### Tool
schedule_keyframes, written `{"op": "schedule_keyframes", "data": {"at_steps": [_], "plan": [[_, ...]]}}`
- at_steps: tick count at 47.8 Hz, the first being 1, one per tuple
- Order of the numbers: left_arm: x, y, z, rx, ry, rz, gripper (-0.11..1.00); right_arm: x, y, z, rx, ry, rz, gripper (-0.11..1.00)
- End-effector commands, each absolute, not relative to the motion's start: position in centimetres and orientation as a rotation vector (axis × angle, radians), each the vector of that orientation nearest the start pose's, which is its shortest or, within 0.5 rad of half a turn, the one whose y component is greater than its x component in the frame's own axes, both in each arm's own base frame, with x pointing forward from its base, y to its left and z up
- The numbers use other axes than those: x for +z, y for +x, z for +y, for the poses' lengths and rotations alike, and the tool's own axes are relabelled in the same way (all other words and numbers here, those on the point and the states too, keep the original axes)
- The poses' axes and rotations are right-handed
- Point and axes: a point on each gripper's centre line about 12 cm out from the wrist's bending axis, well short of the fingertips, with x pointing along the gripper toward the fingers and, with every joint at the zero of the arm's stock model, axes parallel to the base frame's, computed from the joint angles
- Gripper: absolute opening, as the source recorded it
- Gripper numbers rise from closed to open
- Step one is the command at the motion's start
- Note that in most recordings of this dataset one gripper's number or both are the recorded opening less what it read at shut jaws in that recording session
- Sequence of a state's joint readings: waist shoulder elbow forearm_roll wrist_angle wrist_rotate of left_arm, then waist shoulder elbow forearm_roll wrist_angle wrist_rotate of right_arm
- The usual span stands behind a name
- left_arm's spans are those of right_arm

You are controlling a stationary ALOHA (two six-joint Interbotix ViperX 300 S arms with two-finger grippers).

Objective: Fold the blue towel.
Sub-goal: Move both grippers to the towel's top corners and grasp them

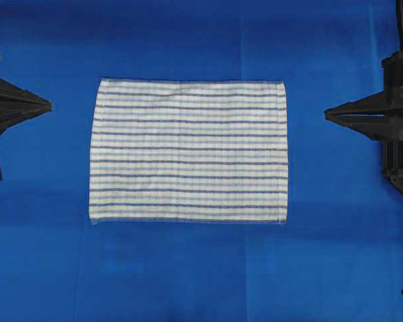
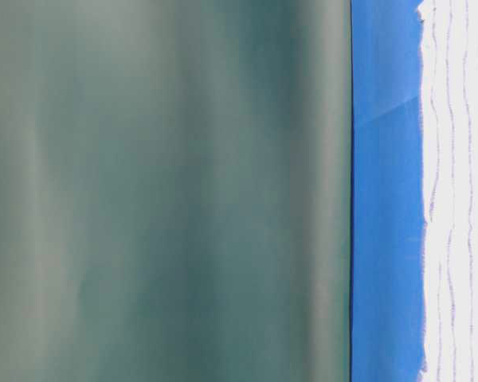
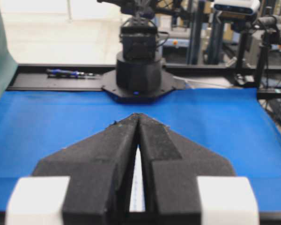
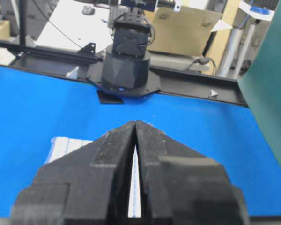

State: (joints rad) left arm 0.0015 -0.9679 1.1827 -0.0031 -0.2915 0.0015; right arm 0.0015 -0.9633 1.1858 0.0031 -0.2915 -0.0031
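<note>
With both arms parked at opposite edges of the table covering [image 1: 188, 282], nothing is in contact with the cloth. Left gripper [image 1: 48, 105]: matte black, wedge-shaped fingers with a grainy foam-like face, pressed together to a point, holding nothing; it sits at the covering's left edge, tip aimed at the middle. In the left wrist view the fingers [image 3: 107, 154] meet along a thin seam, white blocks at their bases. Table covering: plain solid blue, smooth, faint fold creases, flat. Blue towel [image 1: 188, 151]: rectangular woven cloth, white ground with thin parallel stripes alternating dark and light blue, running along its long side; stitched hems at top and bottom, slightly frayed at the lower corners. It lies fully unfolded and flat at the centre of the covering, well apart from both grippers, long edges parallel to the covering's near and far edges. Minor ripple near the top hem. Right gripper [image 1: 328, 115]: same black wedge fingers, closed tip to tip, empty, at the right edge facing the towel. A dull green backdrop [image 2: 167, 191] fills most of the table-level view.
</note>
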Motion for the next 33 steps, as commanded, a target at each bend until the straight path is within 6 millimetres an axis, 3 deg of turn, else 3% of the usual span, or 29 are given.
{"op": "schedule_keyframes", "data": {"at_steps": [1, 7, 16, 26, 33], "plan": [[29.9, 20.2, 0.2, 0.009, -0.021, -0.083, 0.0, 30.0, 20.3, -0.3, -0.018, -0.012, -0.087, 0.0], [29.6, 20.2, 0.6, 0.029, -0.022, -0.049, 0.0, 29.4, 21.3, -1.5, -0.071, -0.003, -0.001, -0.06], [28.1, 20.6, 1.6, 0.078, -0.026, 0.044, 0.0, 28.1, 23.0, -3.0, -0.129, 0.019, 0.111, -0.06], [25.1, 22.1, 3.6, 0.164, -0.042, 0.188, 0.0, 25.0, 24.4, -5.2, -0.226, 0.098, 0.234, -0.03], [22.1, 22.9, 5.6, 0.245, -0.071, 0.309, 0.01, 22.3, 25.0, -7.0, -0.3, 0.153, 0.33, 0.06]]}}
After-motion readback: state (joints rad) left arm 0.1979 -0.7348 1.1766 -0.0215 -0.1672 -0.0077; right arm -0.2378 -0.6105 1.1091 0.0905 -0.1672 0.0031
